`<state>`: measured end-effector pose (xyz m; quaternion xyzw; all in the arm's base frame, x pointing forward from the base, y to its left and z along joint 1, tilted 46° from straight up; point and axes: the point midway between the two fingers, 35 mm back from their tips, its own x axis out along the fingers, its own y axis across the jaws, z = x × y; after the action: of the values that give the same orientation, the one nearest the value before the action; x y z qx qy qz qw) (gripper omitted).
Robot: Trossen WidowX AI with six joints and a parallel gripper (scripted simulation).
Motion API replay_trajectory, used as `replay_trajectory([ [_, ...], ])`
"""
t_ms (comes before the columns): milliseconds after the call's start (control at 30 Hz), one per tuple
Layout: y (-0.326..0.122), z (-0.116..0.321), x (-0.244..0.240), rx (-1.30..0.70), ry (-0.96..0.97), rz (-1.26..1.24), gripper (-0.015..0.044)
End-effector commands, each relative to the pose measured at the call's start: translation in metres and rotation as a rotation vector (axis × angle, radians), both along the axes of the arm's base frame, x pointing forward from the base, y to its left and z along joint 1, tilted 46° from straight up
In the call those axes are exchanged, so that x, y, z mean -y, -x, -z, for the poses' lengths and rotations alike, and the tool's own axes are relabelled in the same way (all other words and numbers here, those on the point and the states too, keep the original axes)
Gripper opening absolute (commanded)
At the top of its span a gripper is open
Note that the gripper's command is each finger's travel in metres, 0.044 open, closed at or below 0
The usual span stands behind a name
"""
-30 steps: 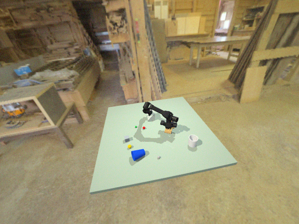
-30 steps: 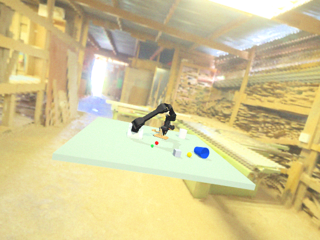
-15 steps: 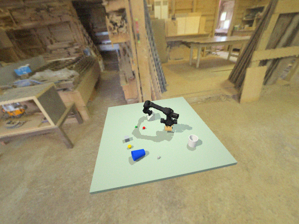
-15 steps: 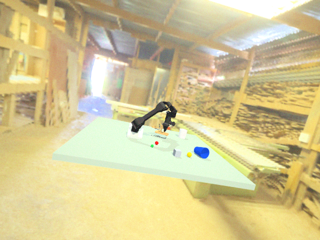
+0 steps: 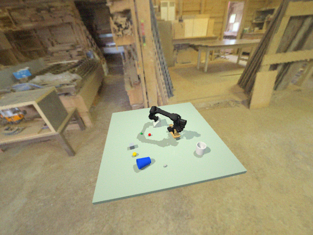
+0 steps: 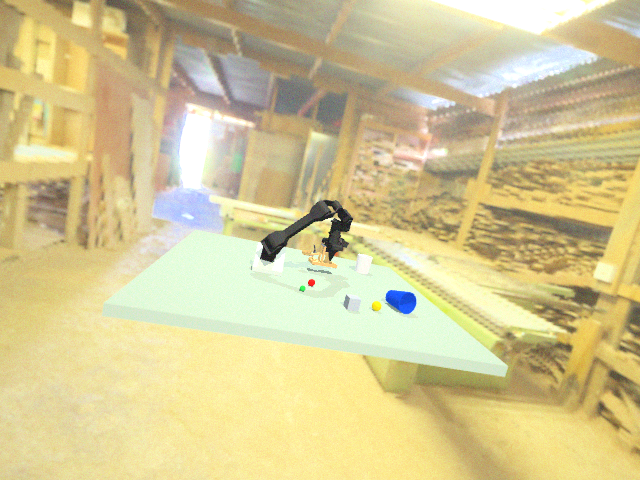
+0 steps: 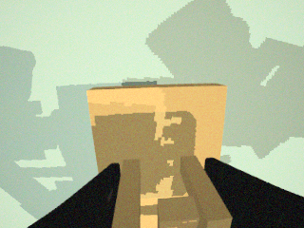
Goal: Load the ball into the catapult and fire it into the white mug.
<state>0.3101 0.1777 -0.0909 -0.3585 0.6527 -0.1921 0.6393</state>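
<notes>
The single black arm [image 5: 164, 111] [image 6: 299, 227] reaches out in a bent arch over the table [image 5: 121, 182] [image 6: 206, 315]. In the exterior view its long link slopes up from left to right, then the arm folds over at a high bend and drops steeply through the wrist [image 5: 180, 124] [image 6: 341, 223]. The jaws [image 5: 173, 131] [image 6: 332, 254] point down, low over the table. Their two black fingers stand partway together, clamped on something between them, one at each side of the wrist view.
</notes>
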Motion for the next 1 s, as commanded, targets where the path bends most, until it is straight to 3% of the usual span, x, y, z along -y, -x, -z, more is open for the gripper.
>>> replay_trajectory([
  [0,0.000,0.002,-0.009,-0.101,0.001,-0.114,0.0000],
  [233,0.001,0.012,-0.019,-0.253,0.017,-0.264,0.0000],
  [967,0.000,0.029,-0.007,-0.257,0.018,-0.268,0.0000],
])
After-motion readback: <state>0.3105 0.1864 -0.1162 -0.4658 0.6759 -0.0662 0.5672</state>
